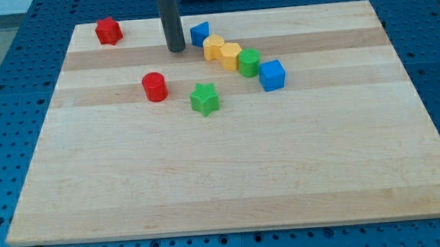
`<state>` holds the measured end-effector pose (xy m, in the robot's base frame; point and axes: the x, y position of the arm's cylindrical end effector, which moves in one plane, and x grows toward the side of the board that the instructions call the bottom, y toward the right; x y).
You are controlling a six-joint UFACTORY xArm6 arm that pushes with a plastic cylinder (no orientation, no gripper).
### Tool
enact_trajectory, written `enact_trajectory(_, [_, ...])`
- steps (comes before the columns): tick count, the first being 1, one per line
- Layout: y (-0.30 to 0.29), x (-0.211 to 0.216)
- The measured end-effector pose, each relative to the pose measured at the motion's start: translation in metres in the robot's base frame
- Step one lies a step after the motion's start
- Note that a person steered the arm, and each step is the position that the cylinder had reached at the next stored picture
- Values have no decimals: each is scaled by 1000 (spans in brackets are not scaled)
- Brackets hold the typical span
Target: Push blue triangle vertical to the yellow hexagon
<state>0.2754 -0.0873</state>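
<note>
The blue triangle (200, 33) sits near the view's top, just right of my tip (176, 49); a small gap separates them. Right below and to the right of the triangle, two yellow blocks lie touching: one (214, 47) close to the triangle and one (231, 54) beside it. The one farther from the triangle is the hexagon. The rod comes down from the view's top edge.
A green cylinder (249, 62) and a blue cube (272, 75) continue the diagonal row after the yellow blocks. A red cylinder (155, 87) and a green star (204, 99) lie lower left. A red star (108, 30) is at the board's (223, 177) top left.
</note>
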Motion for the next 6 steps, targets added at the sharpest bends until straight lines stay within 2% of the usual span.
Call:
enact_trajectory(3, [47, -18])
enact_trajectory(6, [63, 8])
